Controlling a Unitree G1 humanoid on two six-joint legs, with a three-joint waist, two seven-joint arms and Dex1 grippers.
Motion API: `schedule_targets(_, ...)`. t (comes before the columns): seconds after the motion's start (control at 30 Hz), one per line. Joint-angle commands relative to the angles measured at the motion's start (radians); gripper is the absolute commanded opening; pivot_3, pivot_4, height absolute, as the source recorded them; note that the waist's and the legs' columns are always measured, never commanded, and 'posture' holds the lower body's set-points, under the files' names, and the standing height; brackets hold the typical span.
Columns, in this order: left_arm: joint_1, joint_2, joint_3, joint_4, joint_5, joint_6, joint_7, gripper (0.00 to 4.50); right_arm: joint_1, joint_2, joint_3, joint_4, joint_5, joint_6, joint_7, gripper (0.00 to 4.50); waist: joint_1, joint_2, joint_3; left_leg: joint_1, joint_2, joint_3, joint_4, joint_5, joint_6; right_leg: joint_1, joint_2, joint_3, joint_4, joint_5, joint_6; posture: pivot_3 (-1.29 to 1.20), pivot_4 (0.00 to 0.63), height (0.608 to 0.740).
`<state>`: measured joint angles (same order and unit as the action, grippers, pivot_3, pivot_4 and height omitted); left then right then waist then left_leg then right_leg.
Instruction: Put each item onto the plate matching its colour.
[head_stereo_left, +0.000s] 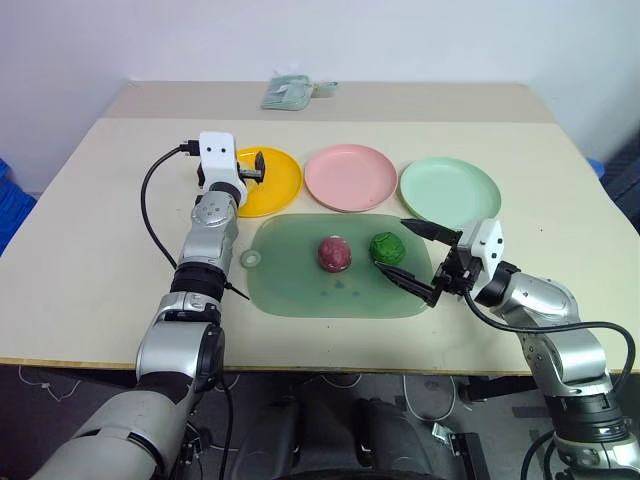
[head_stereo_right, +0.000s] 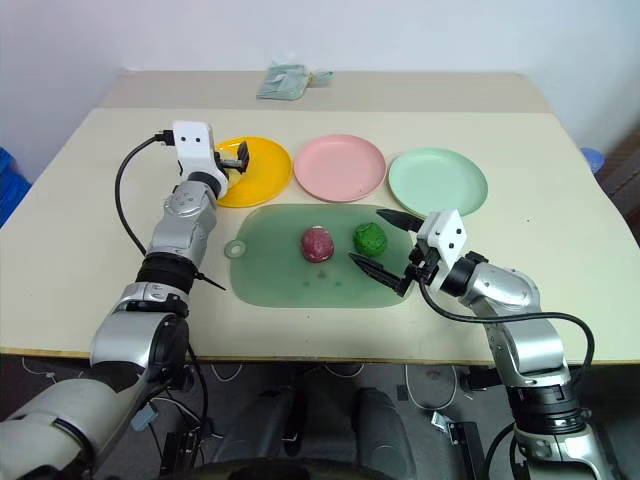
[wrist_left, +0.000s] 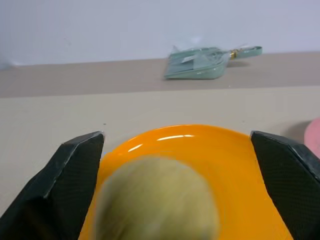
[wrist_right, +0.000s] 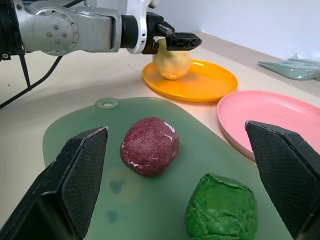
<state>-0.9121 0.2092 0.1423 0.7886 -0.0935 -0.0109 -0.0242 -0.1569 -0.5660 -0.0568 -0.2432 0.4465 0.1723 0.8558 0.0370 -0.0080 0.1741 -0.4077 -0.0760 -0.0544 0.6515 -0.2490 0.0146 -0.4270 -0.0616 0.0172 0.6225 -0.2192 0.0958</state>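
Yellow item at the yellow plate, two on the tray

The left pincer stood apart around the pale yellow item on the yellow plate. The right pincer gaped, empty, beside the green item and maroon item on the tray.

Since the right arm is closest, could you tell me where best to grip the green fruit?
Grip the green fruit across its rounded middle, probably coming from the right, where the open right gripper already faces it. The maroon fruit sits apart on its left, leaving room for the fingers.
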Motion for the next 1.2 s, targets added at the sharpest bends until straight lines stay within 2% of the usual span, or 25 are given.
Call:
schedule_targets(0.03, 0.042, 0.009, 0.005, -0.195, -0.051, 0.031, -0.087, 4.47, 0.017, -0.003, -0.029, -0.052, 0.008, -0.009, -0.013, 4.50, 0.000, 0.000, 0.000, 0.000, 0.000, 0.000, 0.000, 0.000, 0.000, 0.000, 0.000, 0.000, 0.000, 0.000, 0.000, 0.00, 0.150, 0.740)
schedule_targets(0.23, 0.175, 0.024, -0.089, -0.568, -0.162, 0.281, -0.326, 4.47, 0.039, 0.001, -0.032, -0.051, 0.006, -0.024, -0.019, 4.50, 0.000, 0.000, 0.000, 0.000, 0.000, 0.000, 0.001, 0.000, 0.000, 0.000, 0.000, 0.001, 0.002, 0.000, 0.000, 0.00, 0.150, 0.740)
schedule_targets(0.33, 0.217, 0.036, -0.148, -0.662, -0.193, 0.380, -0.426, 4.47, 0.041, 0.002, -0.031, -0.045, 0.005, -0.030, -0.019, 4.50, 0.001, 0.000, 0.000, 0.000, 0.000, 0.000, 0.001, 0.000, 0.000, 0.000, 0.000, 0.001, 0.003, 0.000, 0.000, 0.00, 0.150, 0.740)
schedule_targets(0.47, 0.244, 0.057, -0.241, -0.705, -0.231, 0.488, -0.591, 4.47, 0.036, 0.004, -0.030, -0.038, 0.003, -0.031, -0.022, 4.50, -0.001, 0.001, 0.000, 0.000, 0.000, 0.000, 0.002, 0.000, 0.000, 0.000, 0.000, 0.001, 0.003, 0.000, -0.001, 0.00, 0.150, 0.740)
schedule_targets(0.67, 0.234, 0.099, -0.324, -0.706, -0.234, 0.571, -0.740, 4.47, 0.044, -0.003, -0.040, -0.046, 0.005, -0.022, -0.033, 4.50, -0.002, 0.001, 0.000, 0.000, 0.000, 0.000, 0.001, 0.000, 0.000, 0.000, 0.000, 0.001, 0.003, 0.000, -0.001, 0.00, 0.150, 0.740)
schedule_targets(0.83, 0.243, 0.142, -0.381, -0.735, -0.222, 0.607, -0.833, 4.47, 0.076, -0.007, -0.054, -0.081, 0.011, -0.011, -0.052, 4.50, 0.001, 0.001, 0.000, 0.000, 0.000, 0.000, 0.002, 0.000, 0.000, 0.000, 0.000, 0.001, 0.003, -0.001, -0.001, 0.00, 0.150, 0.740)
schedule_targets(1.07, 0.239, 0.168, -0.443, -0.714, -0.151, 0.594, -0.854, 4.47, 0.101, -0.005, -0.065, -0.119, 0.010, 0.003, -0.079, 4.50, 0.000, 0.001, 0.000, 0.000, 0.000, 0.000, 0.002, 0.000, 0.000, 0.000, 0.000, 0.001, 0.003, -0.001, -0.001, 0.00, 0.150, 0.740)
schedule_targets(1.17, 0.229, 0.152, -0.446, -0.704, -0.130, 0.608, -0.828, 3.65, 0.101, -0.004, -0.065, -0.126, 0.010, 0.008, -0.087, 4.50, 0.000, 0.001, 0.000, 0.000, 0.000, 0.000, 0.002, 0.000, 0.000, 0.000, 0.000, 0.001, 0.003, -0.001, -0.001, 0.00, 0.150, 0.740)
schedule_targets(1.2, 0.227, 0.146, -0.442, -0.703, -0.122, 0.603, -0.816, 3.18, 0.101, -0.004, -0.066, -0.125, 0.011, 0.007, -0.088, 4.50, 0.000, 0.001, 0.000, 0.000, 0.000, 0.000, 0.002, 0.000, 0.000, 0.000, 0.000, 0.001, 0.003, -0.001, -0.001, 0.00, 0.150, 0.740)
